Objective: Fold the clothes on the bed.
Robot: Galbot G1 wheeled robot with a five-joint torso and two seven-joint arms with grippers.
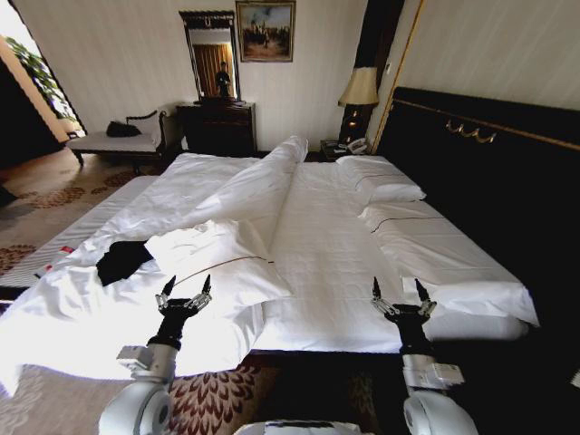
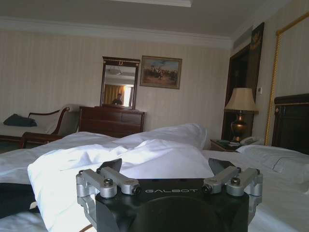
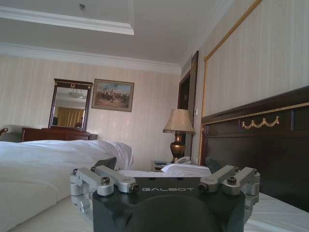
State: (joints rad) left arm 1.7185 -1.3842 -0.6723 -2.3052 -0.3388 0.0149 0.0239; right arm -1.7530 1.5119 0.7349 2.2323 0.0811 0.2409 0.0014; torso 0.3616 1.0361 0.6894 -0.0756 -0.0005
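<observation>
Both end effectors, left (image 1: 187, 286) and right (image 1: 400, 289), hover open near the bed (image 1: 326, 236), clothes (image 1: 123, 260) untouched

Left gripper (image 1: 187, 286) and right gripper (image 1: 400, 289) raised, fingers spread apart.

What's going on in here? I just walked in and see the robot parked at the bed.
Nothing is being handled yet. The robot stands at the side of the bed with both arms raised over its near edge. The left gripper hovers, fingers open, above the rumpled white duvet; the right gripper hovers open over the flat sheet nearer the headboard. The black T-shirt lies crumpled and unfolded on the duvet, off to the left of the left gripper, untouched.
</observation>
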